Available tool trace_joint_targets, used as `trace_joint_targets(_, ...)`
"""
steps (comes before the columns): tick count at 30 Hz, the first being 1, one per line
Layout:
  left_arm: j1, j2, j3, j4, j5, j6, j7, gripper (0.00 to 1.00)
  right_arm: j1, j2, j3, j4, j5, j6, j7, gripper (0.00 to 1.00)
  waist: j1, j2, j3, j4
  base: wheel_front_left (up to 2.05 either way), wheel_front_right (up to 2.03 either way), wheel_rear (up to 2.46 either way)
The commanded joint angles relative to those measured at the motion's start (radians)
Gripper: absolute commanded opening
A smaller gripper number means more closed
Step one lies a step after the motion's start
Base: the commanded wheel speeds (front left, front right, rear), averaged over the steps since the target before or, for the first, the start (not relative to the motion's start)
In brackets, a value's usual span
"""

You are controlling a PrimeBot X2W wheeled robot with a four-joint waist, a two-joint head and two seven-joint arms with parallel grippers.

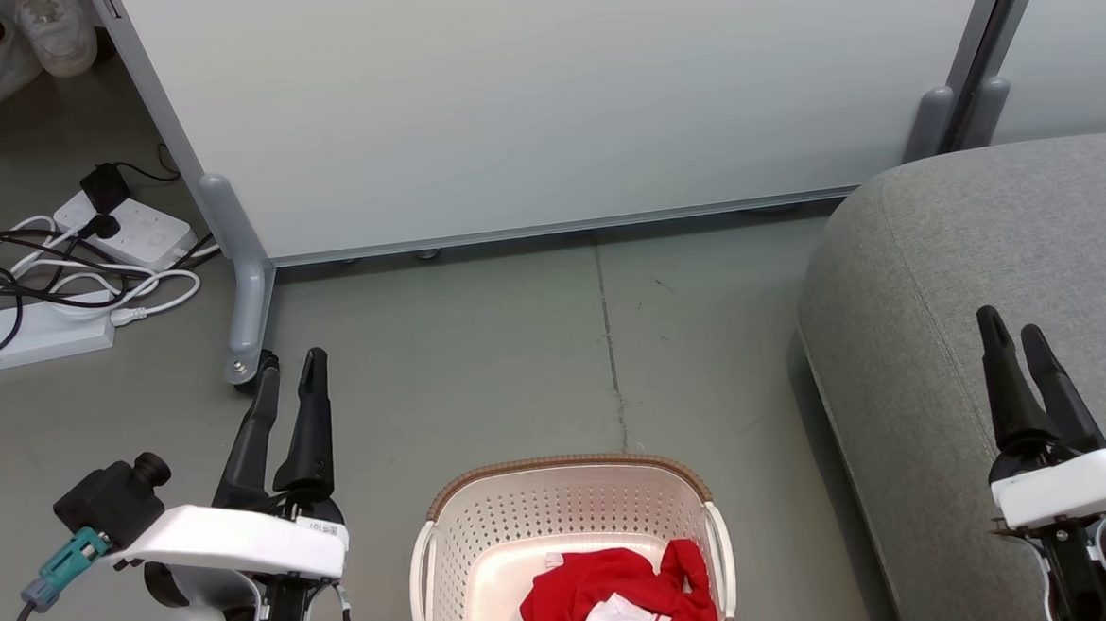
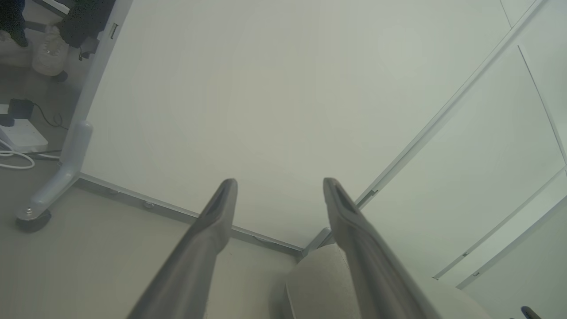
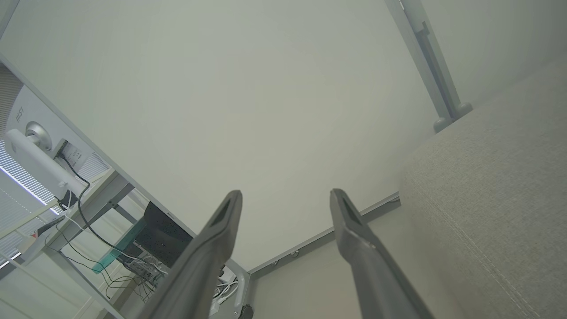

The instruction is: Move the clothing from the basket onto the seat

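Observation:
The cream-white basket [image 1: 452, 552] with a brown rim stands on the floor at the bottom middle of the head view. Red clothing [image 1: 615, 596] with white trim lies bunched in its near right part. The grey seat [image 1: 986, 259] fills the right side; its rounded end appears again as the seat [image 2: 319, 283] and the seat [image 3: 496, 190] in the wrist views. My left gripper [image 1: 291, 367] is open over bare floor left of the basket, also seen as left gripper [image 2: 279, 184]. My right gripper [image 1: 1010, 322] is open above the seat, also seen as right gripper [image 3: 285, 197]. Both hold nothing.
A pale partition panel [image 1: 542, 93] on grey feet [image 1: 245, 298] closes off the back. Power strips and tangled cables [image 1: 59, 270] lie on the floor at far left. A person's white shoes [image 1: 0, 46] are at the top left corner. Grey floor [image 1: 517, 350] stretches between basket and panel.

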Motion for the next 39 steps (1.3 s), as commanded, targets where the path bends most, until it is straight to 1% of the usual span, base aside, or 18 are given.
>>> trace_joint_targets(1,-0.033,0.012,-0.004,-0.008,0.039,0.006,-0.01,1.0,-0.027,-0.013,0.007,-0.011,-0.045,0.004,-0.012,1.0,0.0,0.0,-0.001,0.0,0.0,0.0,0.0)
trace_joint_targets(8,-0.029,0.021,-0.017,0.01,0.142,0.029,-0.029,1.0,-0.031,-0.015,0.031,-0.003,-0.167,0.005,-0.035,1.0,0.0,0.0,-0.002,-0.001,0.0,0.0,0.0)
trace_joint_targets(17,-0.022,0.03,-0.024,0.042,0.242,0.05,-0.055,1.0,-0.027,-0.009,0.042,0.022,-0.286,0.005,-0.063,1.0,0.0,0.0,-0.003,0.0,0.0,0.0,0.0)
trace_joint_targets(25,-0.024,0.035,-0.032,0.075,0.316,0.061,-0.074,1.0,-0.021,-0.001,0.046,0.046,-0.376,0.005,-0.085,1.0,0.0,0.0,-0.005,-0.001,0.0,0.0,0.0)
trace_joint_targets(31,-0.023,0.035,-0.033,0.092,0.352,0.071,-0.082,1.0,-0.025,-0.003,0.057,0.065,-0.423,0.005,-0.097,1.0,0.0,0.0,-0.006,-0.002,0.0,0.0,0.0)
trace_joint_targets(39,-0.024,0.031,-0.026,0.111,0.402,0.099,-0.083,1.0,-0.031,-0.001,0.069,0.09,-0.489,0.005,-0.118,1.0,0.0,0.0,-0.004,-0.001,0.0,0.0,0.0)
